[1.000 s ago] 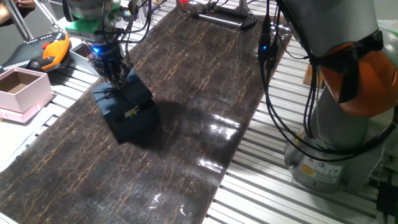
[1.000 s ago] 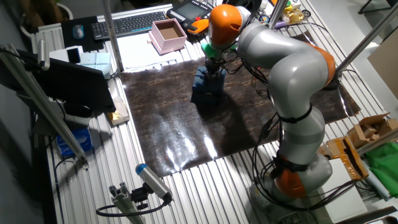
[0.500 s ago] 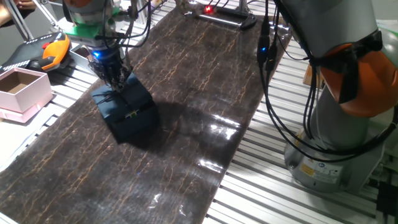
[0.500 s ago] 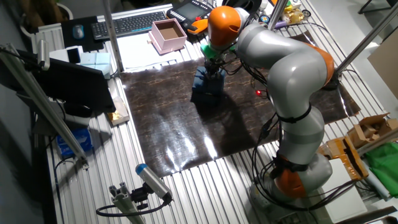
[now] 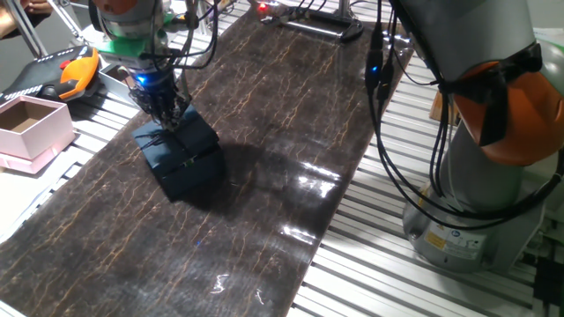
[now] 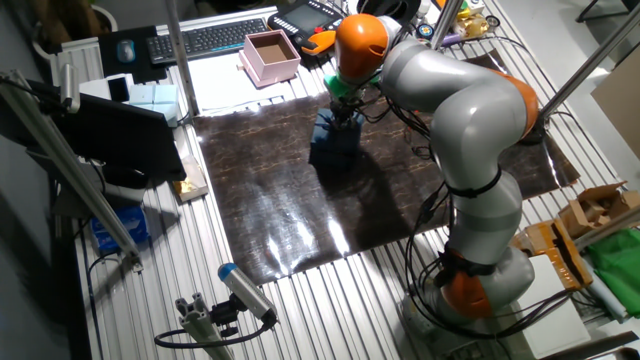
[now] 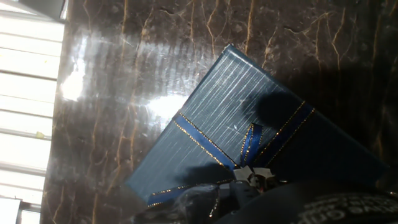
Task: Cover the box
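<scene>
I see the blue box (image 5: 179, 157) on the dark mat (image 5: 264, 132), far left side, lid (image 7: 242, 118) on top. My gripper (image 5: 164, 107) sits at the bow (image 7: 252, 146); I cannot tell if it pinches. The box looks light, stiff cardboard. I think holding the lid's edges is safest.

We saw bare dark marbled mat (image 5: 291, 114) right of the navy lidded box (image 5: 181, 157); the open pink cardboard box (image 5: 33, 130) stood well apart, off its left edge.
</scene>
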